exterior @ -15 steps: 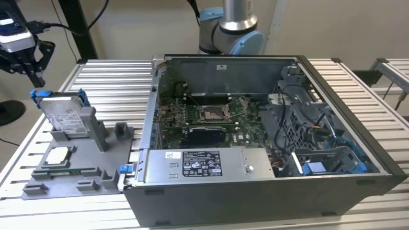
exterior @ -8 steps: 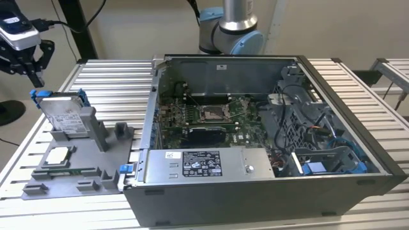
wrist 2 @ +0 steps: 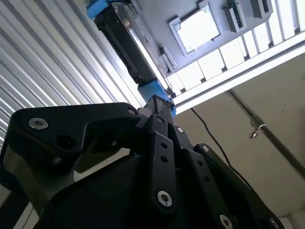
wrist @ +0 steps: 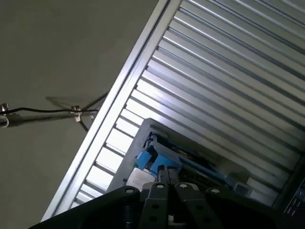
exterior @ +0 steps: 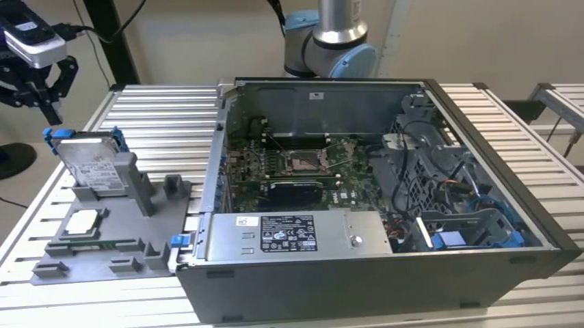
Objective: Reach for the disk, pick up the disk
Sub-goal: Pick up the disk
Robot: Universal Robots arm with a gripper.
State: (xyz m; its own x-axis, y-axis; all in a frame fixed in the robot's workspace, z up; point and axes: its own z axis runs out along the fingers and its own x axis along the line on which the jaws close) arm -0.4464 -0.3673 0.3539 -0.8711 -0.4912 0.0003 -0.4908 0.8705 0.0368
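Open dark-grey metal computer case [exterior: 365,287] on slatted alu worktop [exterior: 155,109]: 1 green motherboard [exterior: 347,154] inside. Grey plastic fixture [exterior: 119,212] beside case, exterior view's left: holds 1 silver-grey hard disk w/ blue frame [exterior: 94,162] upright in slot, 1 square silver chip [exterior: 82,222] flat. 1 black gripper [exterior: 48,117] just above disk's top edge, not touching; jaws nearly together, gripping nothing.

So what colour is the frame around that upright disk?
Blue frame on the disk; exterior view shows it best.
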